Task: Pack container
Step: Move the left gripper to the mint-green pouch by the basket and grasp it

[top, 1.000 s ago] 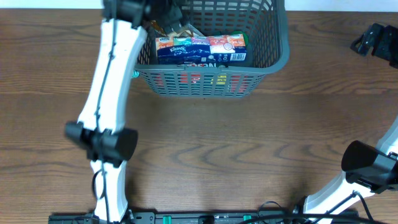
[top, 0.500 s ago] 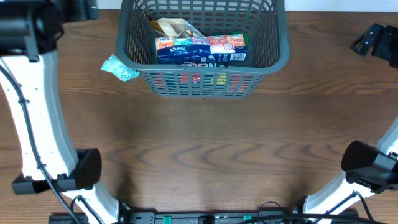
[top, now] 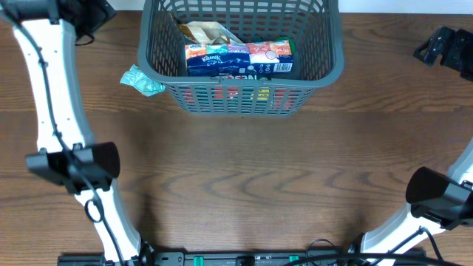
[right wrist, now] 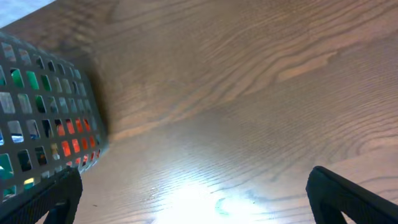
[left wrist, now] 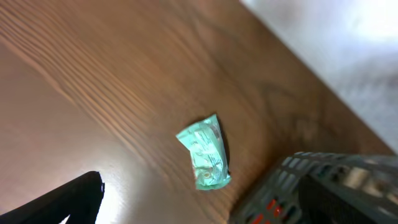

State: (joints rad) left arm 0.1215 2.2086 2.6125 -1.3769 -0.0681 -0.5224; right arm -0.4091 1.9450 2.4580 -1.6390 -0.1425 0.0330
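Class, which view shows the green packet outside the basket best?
The left wrist view: the green packet lies whole and close on the table. Overhead shows it small, beside the basket's left wall. The right wrist view misses it.

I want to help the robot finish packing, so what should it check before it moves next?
1. Everything inside the container: not ok. A teal packet lies on the table beside its left wall.
2. The teal packet free to grab: ok, nothing lies on it.
3. Open, empty left end effector: ok, and its camera sees the packet.
4. Open, empty right end effector: ok, it is off to the container's right.
5. Room in the container: ok, I think; bare floor shows behind the tissue pack.
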